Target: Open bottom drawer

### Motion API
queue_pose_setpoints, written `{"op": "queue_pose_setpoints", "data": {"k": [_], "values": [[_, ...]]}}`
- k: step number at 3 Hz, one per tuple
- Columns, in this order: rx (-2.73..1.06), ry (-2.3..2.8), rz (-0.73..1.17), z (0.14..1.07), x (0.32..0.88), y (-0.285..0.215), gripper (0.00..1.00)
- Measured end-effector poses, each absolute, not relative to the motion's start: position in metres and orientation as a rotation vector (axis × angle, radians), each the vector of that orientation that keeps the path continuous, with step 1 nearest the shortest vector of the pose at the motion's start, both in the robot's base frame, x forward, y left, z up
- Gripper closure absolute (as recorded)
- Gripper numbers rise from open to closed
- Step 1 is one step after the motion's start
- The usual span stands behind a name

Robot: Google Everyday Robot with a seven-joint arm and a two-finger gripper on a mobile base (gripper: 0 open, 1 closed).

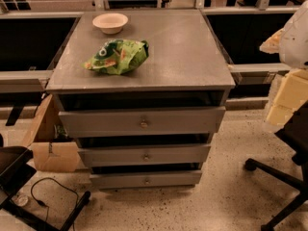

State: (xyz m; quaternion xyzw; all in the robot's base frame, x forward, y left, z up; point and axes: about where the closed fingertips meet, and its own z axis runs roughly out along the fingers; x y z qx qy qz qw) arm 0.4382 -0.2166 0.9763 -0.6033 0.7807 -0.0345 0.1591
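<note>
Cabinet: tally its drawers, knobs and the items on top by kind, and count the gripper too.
Drawers: 3, the bottom drawer lowest
Knobs: 3
White bowl: 1
Green bag: 1
Gripper, at the right edge beside the cabinet: 1
Total: 9

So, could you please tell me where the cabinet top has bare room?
The cabinet top is bare on its right half, beside the green bag. That bag and the bowl crowd the left. The tool hangs further right.

Location type: office workspace. Indicators: a wheeled chair base (275, 174) on the speckled floor (226, 201), a cardboard box (53, 155) and a loose cable (50, 189) (lower left). The gripper (286, 97) sits at the right edge.
</note>
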Motion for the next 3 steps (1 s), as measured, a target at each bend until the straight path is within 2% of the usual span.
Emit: {"op": "queue_pose_setpoints", "data": {"k": [1, 2, 3], "values": [[-1.722, 2.234, -0.097, 0.972, 0.439, -0.216, 0.00], [-1.695, 2.260, -0.075, 0.919, 0.442, -0.210, 0.00], [-1.682, 2.275, -0.140, 0.860, 0.440, -0.202, 0.00]]}}
